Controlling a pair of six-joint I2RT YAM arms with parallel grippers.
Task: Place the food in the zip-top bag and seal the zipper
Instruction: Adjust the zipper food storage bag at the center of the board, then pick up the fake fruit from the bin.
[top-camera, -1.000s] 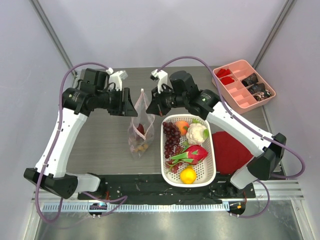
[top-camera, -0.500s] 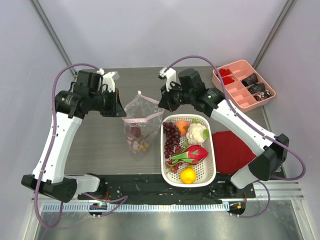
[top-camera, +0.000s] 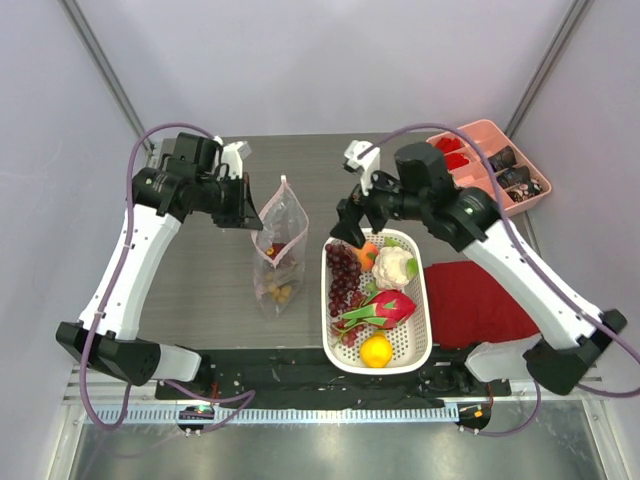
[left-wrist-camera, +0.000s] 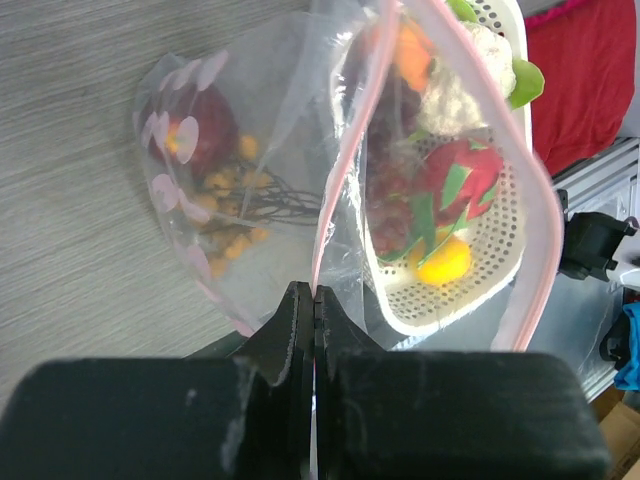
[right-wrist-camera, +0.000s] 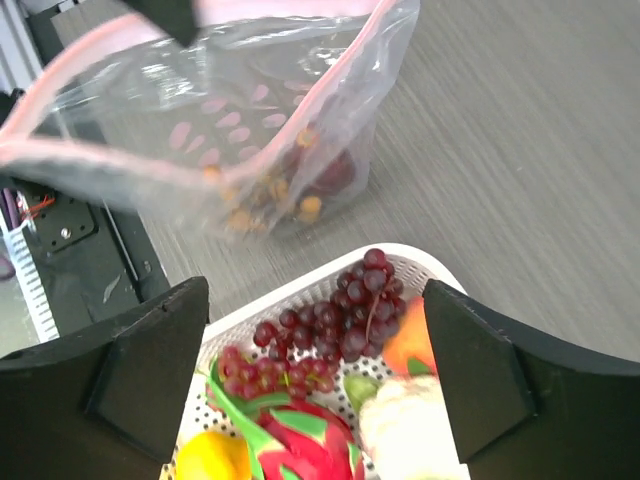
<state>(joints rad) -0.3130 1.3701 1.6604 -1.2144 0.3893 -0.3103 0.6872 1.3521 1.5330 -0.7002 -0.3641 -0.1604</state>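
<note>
Clamping left gripper (left-wrist-camera: 313, 295): dark jaws pressed flat together on the mouth edge of the zip-top bag (left-wrist-camera: 270, 200), holding it up off the table.
Bag: crinkly clear film printed with pale pink dots, hanging below that pinch, mouth gaping.
Zipper (left-wrist-camera: 345, 150): thin pink-tinted strip, unsealed, looping away from the jaws.
Inside bag: round dark red fruit (left-wrist-camera: 205, 135); small yellow-orange beads (left-wrist-camera: 235, 185) on thin stems.
Right gripper (right-wrist-camera: 315, 300): released, fingers spread wide, empty, over the basket.
Basket (top-camera: 421, 340): white perforated plastic, oblong, beneath the right gripper.
Basket food: glossy purple grapes (right-wrist-camera: 335, 325), spiky pink dragon fruit (top-camera: 385, 308), lemon (top-camera: 376, 350), orange (top-camera: 366, 250), knobbly white cauliflower (top-camera: 393, 265).
</note>
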